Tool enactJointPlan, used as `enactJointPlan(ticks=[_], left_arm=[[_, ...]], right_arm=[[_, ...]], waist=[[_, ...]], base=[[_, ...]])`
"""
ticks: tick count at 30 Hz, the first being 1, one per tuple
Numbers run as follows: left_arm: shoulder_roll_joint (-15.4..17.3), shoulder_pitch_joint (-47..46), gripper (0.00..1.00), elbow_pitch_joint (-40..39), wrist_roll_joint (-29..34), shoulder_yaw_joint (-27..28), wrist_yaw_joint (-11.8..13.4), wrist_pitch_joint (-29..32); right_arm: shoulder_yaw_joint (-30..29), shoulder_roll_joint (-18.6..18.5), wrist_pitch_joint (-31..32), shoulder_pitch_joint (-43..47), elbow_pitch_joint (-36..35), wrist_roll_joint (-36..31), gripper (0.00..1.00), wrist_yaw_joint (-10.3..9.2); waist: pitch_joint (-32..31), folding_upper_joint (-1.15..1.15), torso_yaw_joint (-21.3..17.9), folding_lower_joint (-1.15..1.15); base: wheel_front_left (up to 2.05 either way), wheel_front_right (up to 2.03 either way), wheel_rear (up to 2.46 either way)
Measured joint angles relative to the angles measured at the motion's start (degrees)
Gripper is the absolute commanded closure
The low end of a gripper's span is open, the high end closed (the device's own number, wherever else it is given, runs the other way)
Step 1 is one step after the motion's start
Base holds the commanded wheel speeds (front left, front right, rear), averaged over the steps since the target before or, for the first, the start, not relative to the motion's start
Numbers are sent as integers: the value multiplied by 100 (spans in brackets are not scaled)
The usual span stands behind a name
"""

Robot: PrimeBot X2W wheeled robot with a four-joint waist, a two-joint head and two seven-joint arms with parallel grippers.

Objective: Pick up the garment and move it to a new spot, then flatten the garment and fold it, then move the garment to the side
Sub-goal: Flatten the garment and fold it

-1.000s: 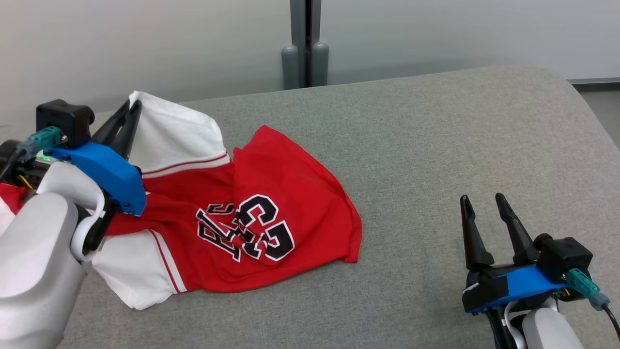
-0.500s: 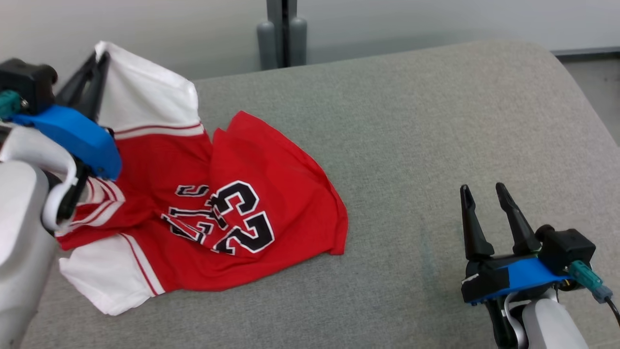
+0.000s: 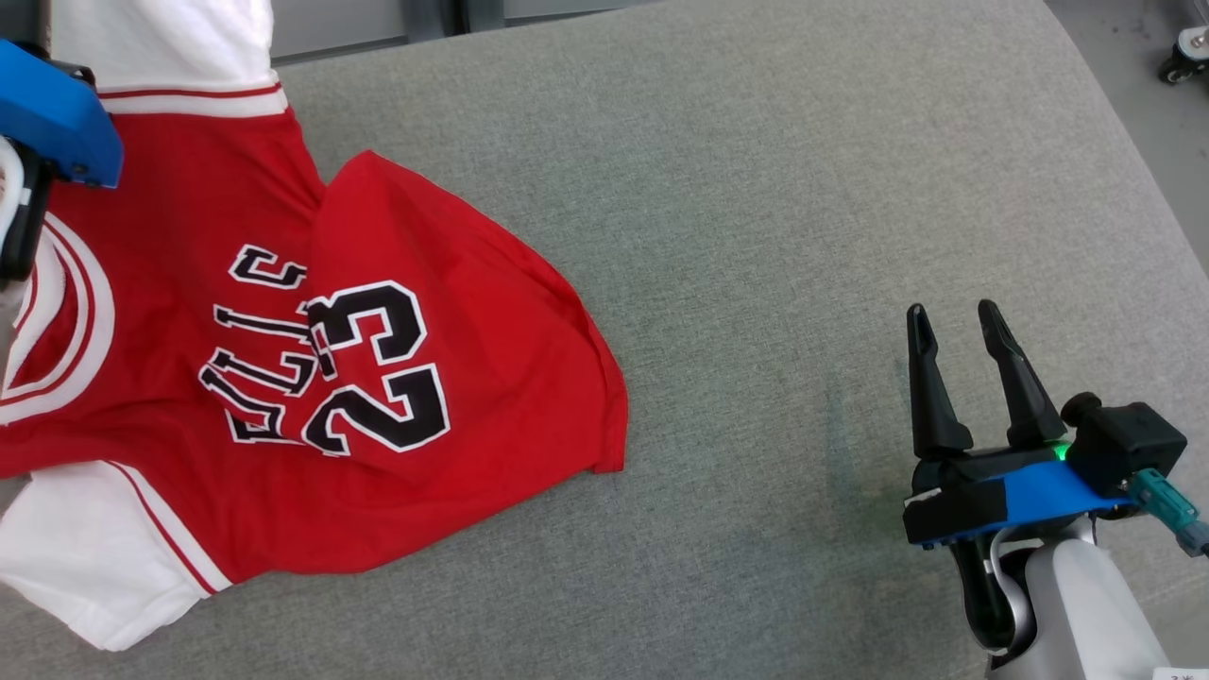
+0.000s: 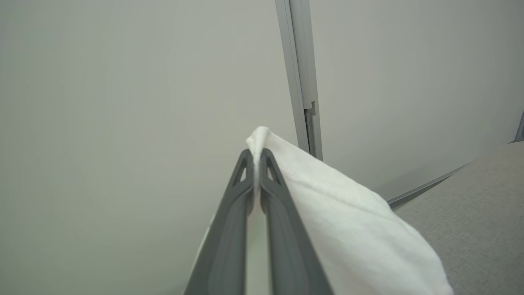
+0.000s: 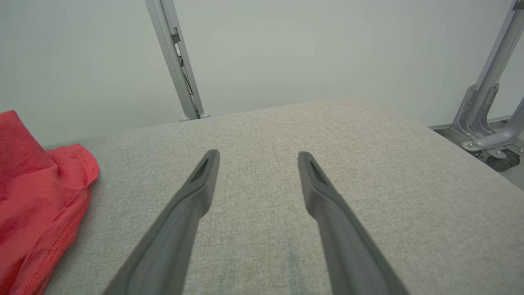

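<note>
While partly aloft, one garment (image 3: 378, 236)

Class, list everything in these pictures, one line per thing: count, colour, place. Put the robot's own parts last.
jersey: one, red with white sleeves; left on the padded surface, one sleeve raised.
padded surface: one, grey; beneath the jersey.
metal post: one, grey; behind the surface.
caster: one, dark; floor, far right.
left claw: one, dark; shut on the sleeve.
right claw: one, dark; open, over bare padding.
</note>
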Motion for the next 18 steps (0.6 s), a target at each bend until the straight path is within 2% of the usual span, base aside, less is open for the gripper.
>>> enactJointPlan(ticks=[2, 3, 4, 5, 13, 18], left_arm=[[-47, -88, 100, 258, 41, -12, -5, -168], [-103, -96, 68, 396, 34, -22, -5, -199], [-148, -96, 10, 514, 43, -58, -7, -253], [-183, -96, 0, 600, 55, -97, -10, -314], [-325, 10, 0, 954, 47, -98, -47, -634], [-321, 494, 0, 439, 4, 235, 68, -670]], right_arm=[[4, 1, 0, -28, -25, 7, 0, 0], [3, 2, -1, -30, -32, 8, 0, 0], [2, 1, 0, -30, -36, 8, 0, 0], [1, 1, 0, -30, -43, 9, 0, 0], [-42, 0, -1, -22, -5, -14, 0, 0], [-62, 2, -1, 2, 21, -73, 0, 0]], waist=[[46, 0, -33, 0], [59, 0, -39, 0], [69, 0, -43, 0], [79, 0, -45, 0], [-39, 0, 112, 0], [-237, 0, 313, 0]], base=[[0, 0, 0], [0, 0, 0], [0, 0, 0], [0, 0, 0], [0, 0, 0], [0, 0, 0]])
